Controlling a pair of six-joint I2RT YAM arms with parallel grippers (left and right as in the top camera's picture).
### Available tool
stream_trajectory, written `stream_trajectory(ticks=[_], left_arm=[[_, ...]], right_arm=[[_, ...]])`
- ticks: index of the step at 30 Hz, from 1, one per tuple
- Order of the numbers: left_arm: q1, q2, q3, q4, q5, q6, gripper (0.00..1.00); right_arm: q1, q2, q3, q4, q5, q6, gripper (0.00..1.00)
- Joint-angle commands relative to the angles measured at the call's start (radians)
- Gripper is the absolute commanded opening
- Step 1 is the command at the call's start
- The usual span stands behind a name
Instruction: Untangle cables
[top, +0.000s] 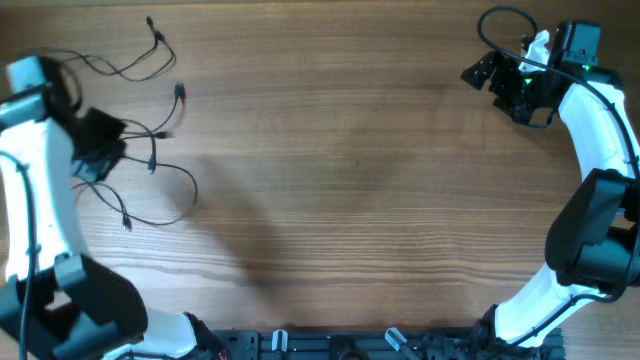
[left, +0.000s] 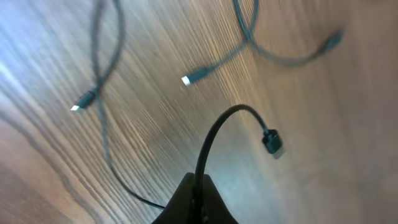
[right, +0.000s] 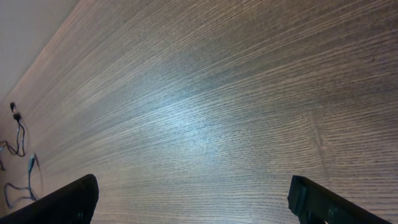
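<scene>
**LEFT CLAW CLOSED ON ONE CABLE; RIGHT CLAW OPEN, EMPTY**

**State.** The left claw (left: 199, 190) is fully closed, its jaws pinched on a single thin black cable. The held cable (left: 214, 134) rises from between the jaws, arcs over and ends in a plug (left: 272, 142) a short way beyond the grip. That plug hangs in the air above the table (top: 350, 150). The right claw (right: 196, 205) has its jaws at full spread and holds nothing. It sits at the far right corner, well apart from the work.

**Location.** The cables (top: 155, 135) all lie at the left side of the table, beside the left arm, in loose loops that cross one another. In the left wrist view three other plug ends (left: 193, 78) lie on the wood beyond the held cable. That view is blurred, so which strand passes over which cannot be read.

**Likely faults from here (judgement):**

1. **Bundle drag.** If the held cable runs under a neighbour, a pull will probably carry the whole group along instead of freeing one strand.
2. **Tightening.** A straight pull through a crossing may draw a loose loop into a knot.
3. **Slip.** The grip is near the cable's end, so tension could draw the thin strand out of the jaws.
4. **Snag.** The plug may catch in a loop.
5. **No anchor.** With the right claw far off, nothing pins the rest.
</scene>
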Motion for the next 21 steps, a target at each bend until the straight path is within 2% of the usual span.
stream_trajectory(ticks=[1,5,8,12,15,21], left_arm=[[0.138,-0.009,0.01,-0.021,0.008,-0.15,0.04],[0.315,-0.009,0.01,-0.024,0.008,-0.256,0.04],[0.436,-0.009,0.01,-0.014,0.0,-0.257,0.04],[0.475,-0.005,0.01,0.039,0.0,-0.27,0.04],[0.475,0.024,0.008,0.058,-0.068,-0.464,0.04],[0.475,0.09,0.007,0.176,-0.21,-0.465,0.06]], right_arm=[[0.005,-0.018,0.003,0.002,0.007,0.001,1.0],[0.005,-0.018,0.003,0.002,0.007,0.001,1.0],[0.005,-0.018,0.003,0.002,0.007,0.001,1.0],[0.005,-0.018,0.003,0.002,0.007,0.002,1.0],[0.005,-0.018,0.003,0.002,0.007,0.002,1.0],[0.005,-0.018,0.003,0.002,0.007,0.002,1.0]])
